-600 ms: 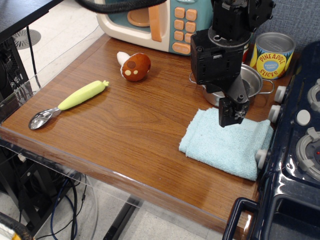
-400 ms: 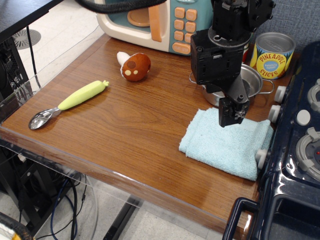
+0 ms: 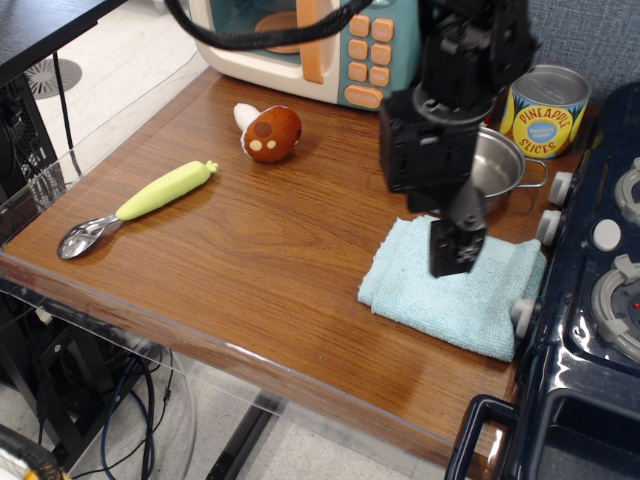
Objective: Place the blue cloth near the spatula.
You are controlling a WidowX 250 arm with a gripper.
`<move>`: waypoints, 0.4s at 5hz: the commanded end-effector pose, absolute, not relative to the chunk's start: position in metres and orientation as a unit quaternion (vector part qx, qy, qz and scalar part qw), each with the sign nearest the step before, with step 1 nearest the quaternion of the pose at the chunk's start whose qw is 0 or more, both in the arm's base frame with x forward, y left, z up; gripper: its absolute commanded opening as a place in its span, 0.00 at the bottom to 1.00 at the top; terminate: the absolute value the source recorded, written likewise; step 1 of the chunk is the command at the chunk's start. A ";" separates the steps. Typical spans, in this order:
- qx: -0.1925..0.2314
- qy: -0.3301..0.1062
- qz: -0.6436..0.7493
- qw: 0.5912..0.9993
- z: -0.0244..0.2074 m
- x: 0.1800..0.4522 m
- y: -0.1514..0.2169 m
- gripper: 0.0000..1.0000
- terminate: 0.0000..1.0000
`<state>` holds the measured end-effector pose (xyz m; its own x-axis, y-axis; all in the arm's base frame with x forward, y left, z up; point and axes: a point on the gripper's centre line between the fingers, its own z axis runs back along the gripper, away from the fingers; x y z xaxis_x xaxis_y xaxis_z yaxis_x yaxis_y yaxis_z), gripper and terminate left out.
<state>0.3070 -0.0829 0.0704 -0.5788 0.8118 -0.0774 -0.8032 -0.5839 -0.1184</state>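
The blue cloth (image 3: pixel 472 300), a light aqua folded towel, lies flat at the right of the wooden table, against the toy stove. My black gripper (image 3: pixel 452 258) hangs over the cloth's far middle part, fingertips several centimetres above the fabric. Its fingers overlap from this angle, so the gap between them does not show. The spatula (image 3: pixel 150 200), with a yellow-green handle and a silver spoon-like head, lies at the far left of the table near the front edge, well apart from the cloth.
A brown spotted toy mushroom (image 3: pixel 268 132) sits at the back middle. A steel pot (image 3: pixel 502 162) and a pineapple can (image 3: pixel 545 110) stand behind the cloth. A toy microwave (image 3: pixel 300 40) is at the back. A dark blue toy stove (image 3: pixel 600 300) borders the right side.
My gripper has moved down and slightly left, closer to the cloth. The cloth and the spatula have not moved.
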 end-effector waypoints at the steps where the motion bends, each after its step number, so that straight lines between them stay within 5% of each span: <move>1: -0.036 -0.030 0.892 0.450 0.040 0.330 -0.083 1.00 0.00; 2: -0.027 -0.026 0.892 0.451 0.028 0.336 -0.084 1.00 0.00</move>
<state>0.3293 -0.0850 0.0139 -0.5861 0.8101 0.0130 -0.8098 -0.5852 -0.0419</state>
